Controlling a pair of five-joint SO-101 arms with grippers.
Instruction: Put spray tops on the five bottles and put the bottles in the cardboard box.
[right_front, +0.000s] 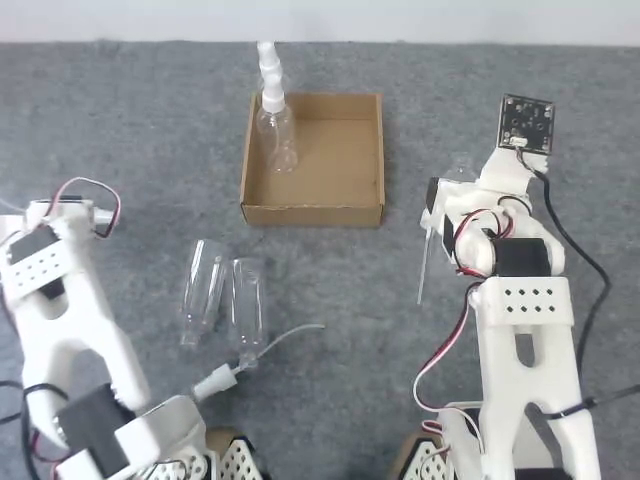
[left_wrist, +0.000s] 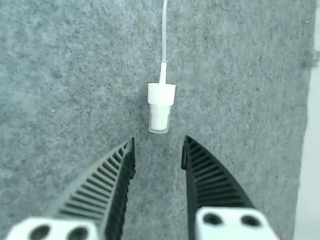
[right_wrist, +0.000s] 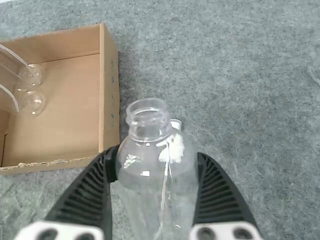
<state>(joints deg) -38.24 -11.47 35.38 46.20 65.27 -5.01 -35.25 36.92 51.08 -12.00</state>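
The left tool (left_wrist: 158, 142) stands spread with nothing between its jaws. A loose spray top (left_wrist: 161, 107) lies on the grey worktop (left_wrist: 60, 75) just ahead of the tips, cap end toward them, and its thin dip tube (left_wrist: 164, 35) runs straight away. The opening looks only a little wider than the cap. If the approach comes in off-centre, one tip would likely shove the cap aside rather than pinch it. A grip taken on the tube instead would leave the cap free to swing.

The right tool (right_wrist: 156, 155) is pinching a clear bottle (right_wrist: 152, 172) across its shoulder, with the open neck (right_wrist: 146, 112) uncapped, near a corner of the cardboard box (right_wrist: 110, 85). Two boxed bottles (right_wrist: 31, 102) lie inside it, bases showing, each with a tube within. The held plastic looks thin and slick. I judge it could twist or slide under the push of seating a top, or dent if squeezed harder. Something white shows through its wall; I cannot tell what it is.

From above, the spray top lies close to the left arm's end. Its tube runs off to the left, away from two bare bottles (right_front: 205, 285) lying side by side on the worktop between the arms. Lifting the top should not drag the tube against them or set them rolling. The right arm stands to the right of the box, well apart from the spray top, so the top has to be carried across and its long, springy tube threaded into a narrow mouth. Any wobble in either arm could send the tube past the rim.
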